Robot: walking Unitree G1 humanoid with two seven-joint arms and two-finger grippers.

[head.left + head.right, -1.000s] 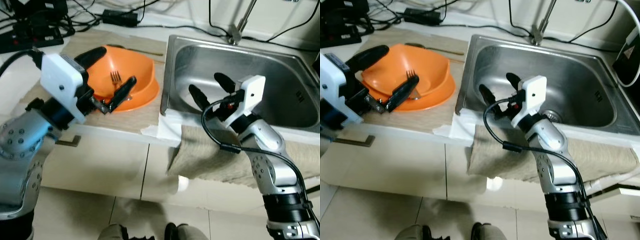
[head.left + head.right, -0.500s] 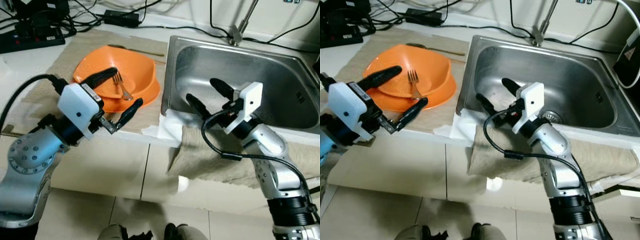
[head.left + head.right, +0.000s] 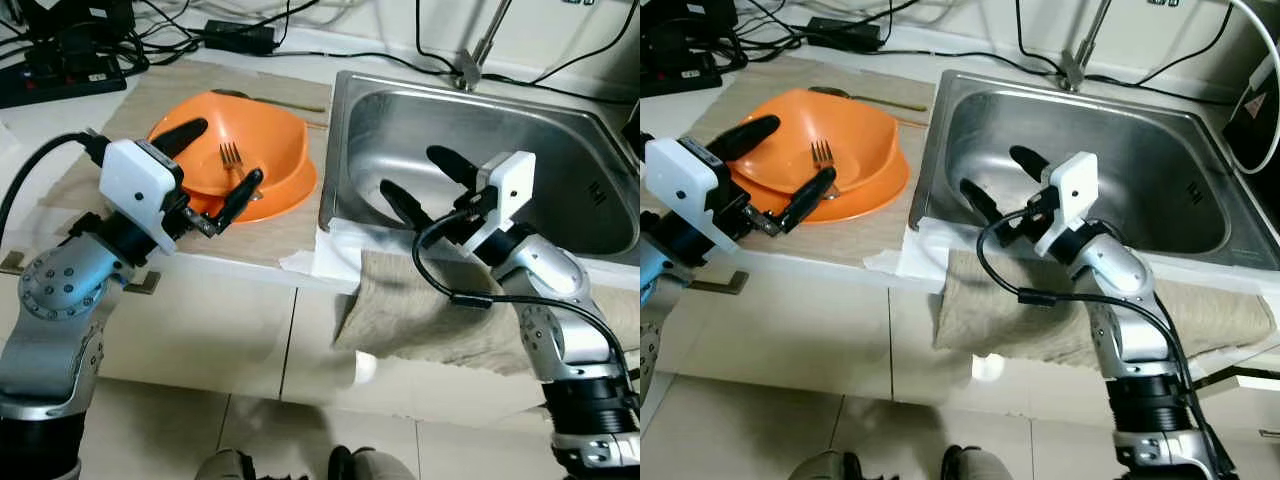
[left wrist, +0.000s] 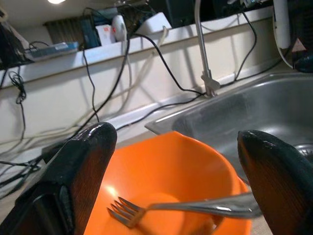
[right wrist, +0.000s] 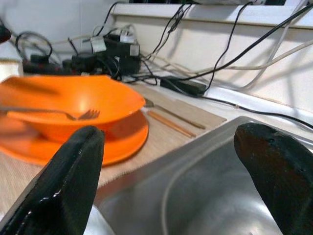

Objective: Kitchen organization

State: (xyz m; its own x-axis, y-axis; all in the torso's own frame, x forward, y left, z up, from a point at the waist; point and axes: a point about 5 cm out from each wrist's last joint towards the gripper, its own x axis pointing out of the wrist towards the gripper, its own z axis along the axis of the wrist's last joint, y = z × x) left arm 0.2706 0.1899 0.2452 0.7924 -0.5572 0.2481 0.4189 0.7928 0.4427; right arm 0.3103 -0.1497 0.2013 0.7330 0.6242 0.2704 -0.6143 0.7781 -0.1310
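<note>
- Your left gripper (image 3: 205, 165) hangs with its fingers spread wide, empty, straddling the near rim of the orange bowl (image 3: 270, 140) — one finger over the bowl's left edge, the other at its front edge.
- Inside that bowl lies a fork (image 3: 238, 166), tines pointing away from you; it rests between the two fingers without touching either.
- The bowl sits on an orange plate (image 3: 298, 192), which lies on a beige mat (image 3: 150, 95) just left of the sink (image 3: 560, 140).
- Your right gripper (image 3: 420, 180) is also wide open and holds nothing — it hovers over the sink's left part, well right of the bowl.
- A grey towel (image 3: 410, 315) drapes over the counter edge in front of the sink, below the right gripper.
- Behind the bowl, a spoon and a wooden stick lie on the mat.
</note>
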